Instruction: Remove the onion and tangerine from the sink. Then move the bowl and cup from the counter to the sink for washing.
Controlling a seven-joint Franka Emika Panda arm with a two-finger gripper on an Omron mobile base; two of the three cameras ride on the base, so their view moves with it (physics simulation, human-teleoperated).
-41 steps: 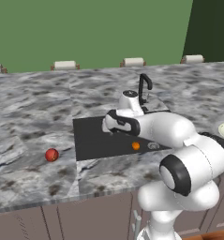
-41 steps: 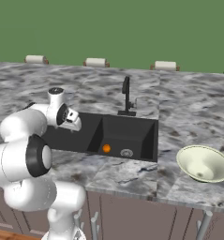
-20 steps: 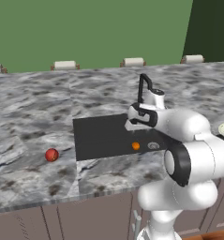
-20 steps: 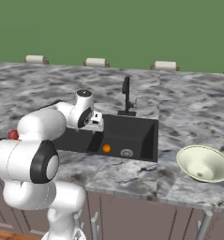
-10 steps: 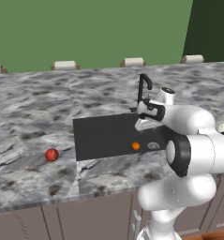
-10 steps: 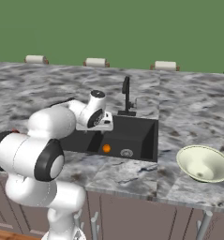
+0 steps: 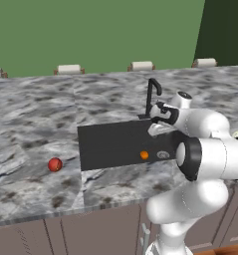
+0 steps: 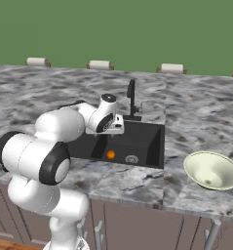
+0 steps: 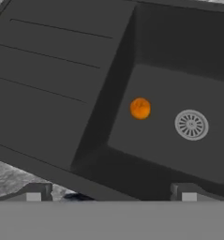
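We see the tangerine (image 9: 140,108) on the sink (image 9: 62,75) floor, left of the drain. Small, light, roundish, likely rolls; we'd pinch across its middle. Gripper (image 9: 111,192) spread, empty, above.

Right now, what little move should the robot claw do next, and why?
Probably lower the claw straight toward the tangerine. The onion already lies out on the counter, while the tangerine sits alone on the sink floor beside the drain. The claw looks open and holds nothing.
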